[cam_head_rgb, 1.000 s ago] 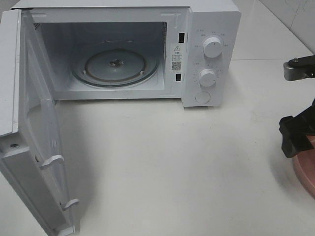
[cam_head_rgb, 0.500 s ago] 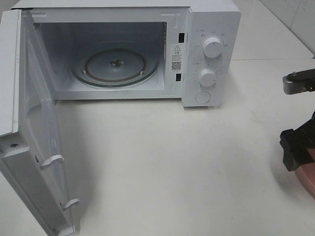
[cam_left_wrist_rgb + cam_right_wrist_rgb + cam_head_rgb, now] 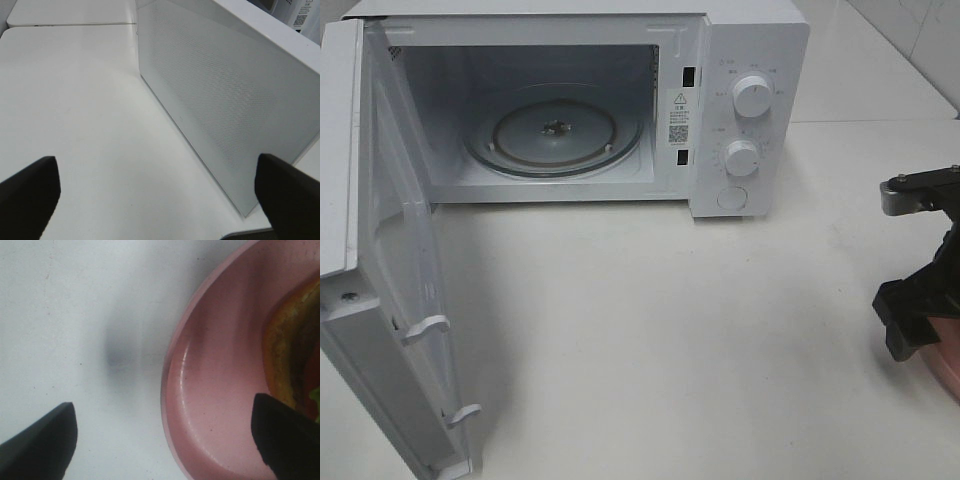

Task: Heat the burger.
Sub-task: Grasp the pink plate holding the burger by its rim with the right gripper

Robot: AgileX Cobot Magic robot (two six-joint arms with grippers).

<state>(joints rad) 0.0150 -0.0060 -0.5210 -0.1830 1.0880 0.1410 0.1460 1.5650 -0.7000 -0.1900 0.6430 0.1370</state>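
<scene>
The burger point(image 3: 290, 355) lies on a pink plate point(image 3: 210, 390); only its golden-brown bun edge with dark, red and green layers shows in the right wrist view. My right gripper point(image 3: 162, 440) is open, and its two dark fingers straddle the plate's near rim just above it. From high up, that gripper point(image 3: 918, 315) sits at the table's right edge over a sliver of the pink plate point(image 3: 948, 368), and the burger is out of frame there. The left gripper point(image 3: 157, 200) is open with nothing between its fingers, beside the outside of the microwave door point(image 3: 215, 90).
A white microwave point(image 3: 740, 110) stands at the back with its door point(image 3: 390, 270) swung wide open to the left. Its glass turntable point(image 3: 555, 130) is bare. White tabletop stretches between the microwave and the plate.
The right gripper has dropped lower and shifted slightly left over the plate's rim. The microwave and the left gripper have not moved.
</scene>
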